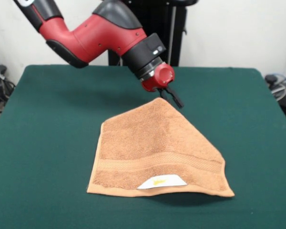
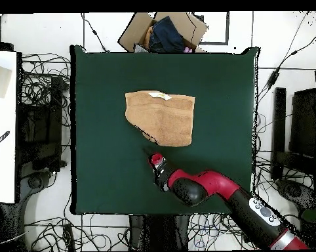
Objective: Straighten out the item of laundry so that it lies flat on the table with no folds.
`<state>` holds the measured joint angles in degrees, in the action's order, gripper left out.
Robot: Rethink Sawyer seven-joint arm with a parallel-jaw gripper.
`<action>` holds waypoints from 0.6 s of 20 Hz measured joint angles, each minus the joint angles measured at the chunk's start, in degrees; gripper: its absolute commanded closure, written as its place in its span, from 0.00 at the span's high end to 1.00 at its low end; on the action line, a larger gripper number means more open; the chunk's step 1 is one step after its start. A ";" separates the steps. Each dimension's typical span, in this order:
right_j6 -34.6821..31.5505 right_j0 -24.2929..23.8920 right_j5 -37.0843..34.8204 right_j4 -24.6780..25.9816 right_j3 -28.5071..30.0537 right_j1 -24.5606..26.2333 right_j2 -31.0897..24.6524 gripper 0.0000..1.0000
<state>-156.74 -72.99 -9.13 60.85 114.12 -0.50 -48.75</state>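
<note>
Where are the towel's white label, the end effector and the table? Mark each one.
white label (image 1: 161,182): front view, middle of the label at the towel's near edge.
end effector (image 1: 173,99): front view, black tips at the towel's far corner.
table (image 1: 52,119): front view, bare green cloth.

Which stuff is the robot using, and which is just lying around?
Using:
- orange-tan terry-cloth towel
- dark green felt-covered table
- black claw on the red arm

Lying around:
- brown cardboard box of dark clothes
- tangled black floor cables
</note>
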 measured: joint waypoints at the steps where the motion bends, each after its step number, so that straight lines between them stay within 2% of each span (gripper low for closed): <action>1: 0.74 -0.61 -0.68 -0.11 -0.24 0.37 -0.50 1.00; 12: 10.46 -4.33 -4.52 -2.77 -1.12 2.76 -1.87 1.00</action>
<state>-146.28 -77.32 -13.66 58.08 113.01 2.25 -50.63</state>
